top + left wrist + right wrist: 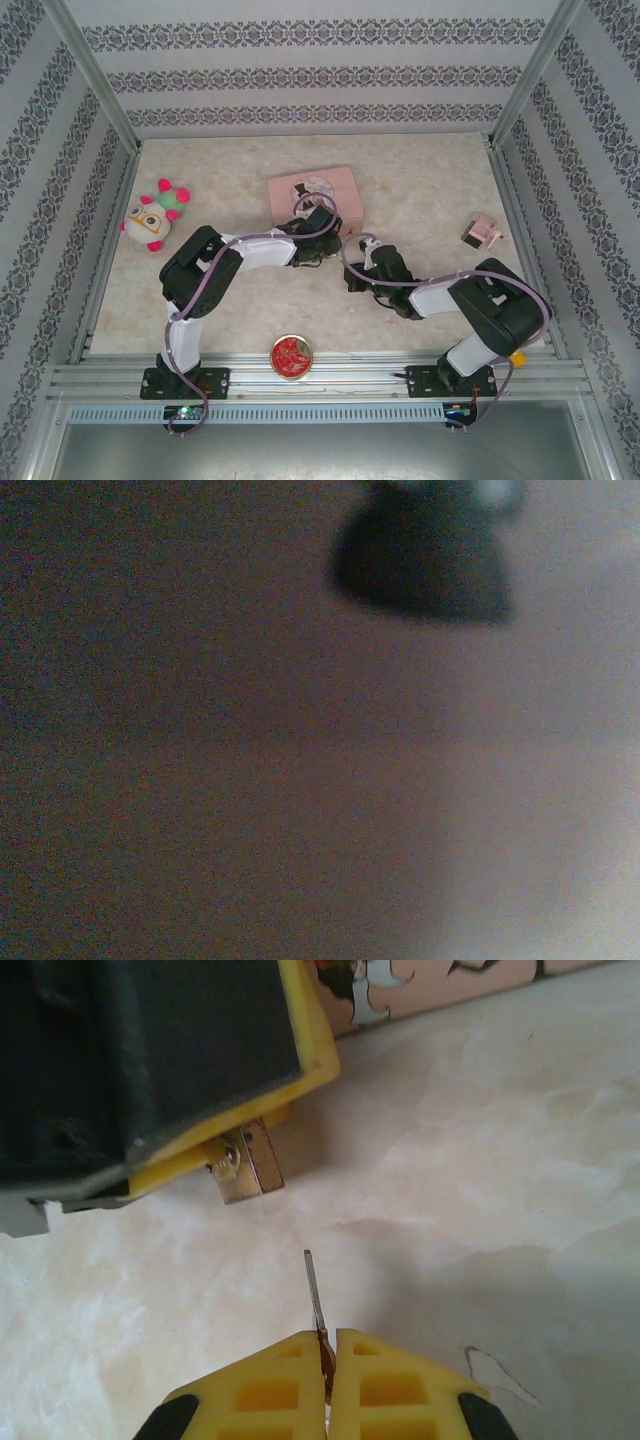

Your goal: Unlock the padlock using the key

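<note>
Right gripper (328, 1352) is fully closed, pinching the key (314, 1295) by its head, with the thin blade sticking straight out past the tips. Left gripper (225, 1145) is part-closed and looks clamped on the padlock (248, 1165). The brass body pokes out under its yellow finger, just off the marbled table (480, 1160) and near the pink tin (430, 985). Left wrist view is too blurred to confirm the grip.

Handling, as I judge it:
- Padlock is tiny, light, rigid and smooth metal, so it'll twist in the pads under key torque. Hold it across the flat faces and leave the keyway end free.
- Key blade is thin and may pivot in the pinch if pushed off-axis.

Room:
- Blade tip is apart from the padlock, with bare table between them.
- Tin edge sits close behind the left gripper.
- Open table lies to the right for re-aligning.
</note>
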Motion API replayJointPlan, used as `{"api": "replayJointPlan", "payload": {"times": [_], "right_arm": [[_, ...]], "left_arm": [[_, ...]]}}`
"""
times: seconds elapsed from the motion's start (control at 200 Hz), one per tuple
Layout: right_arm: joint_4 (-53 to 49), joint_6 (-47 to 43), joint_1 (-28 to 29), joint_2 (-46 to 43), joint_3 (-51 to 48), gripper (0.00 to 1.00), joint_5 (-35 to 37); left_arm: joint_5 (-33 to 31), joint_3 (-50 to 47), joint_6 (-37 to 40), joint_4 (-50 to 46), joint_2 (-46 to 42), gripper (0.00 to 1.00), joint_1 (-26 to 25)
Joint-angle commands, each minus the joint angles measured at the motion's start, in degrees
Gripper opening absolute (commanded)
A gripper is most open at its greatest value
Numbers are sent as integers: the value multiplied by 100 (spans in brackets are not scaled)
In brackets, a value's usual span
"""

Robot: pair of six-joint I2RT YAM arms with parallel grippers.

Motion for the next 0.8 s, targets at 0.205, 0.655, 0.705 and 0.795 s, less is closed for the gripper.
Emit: {"api": "replayJointPlan", "payload": {"times": [0.205,0.655,0.705,0.795], "right_arm": [[949,177,56,540,209,0,-7],[1416,217,57,896,263,0,-182],[1471,217,53,897,237,0,-191],[1565,221,54,897,180,0,-165]], "left_arm": [[433,9,-705,529,-38,20,113],[530,-25,-875,623,68,20,118],[522,-27,-882,629,77,20,118],[529,-25,-896,645,102,19,118]]}}
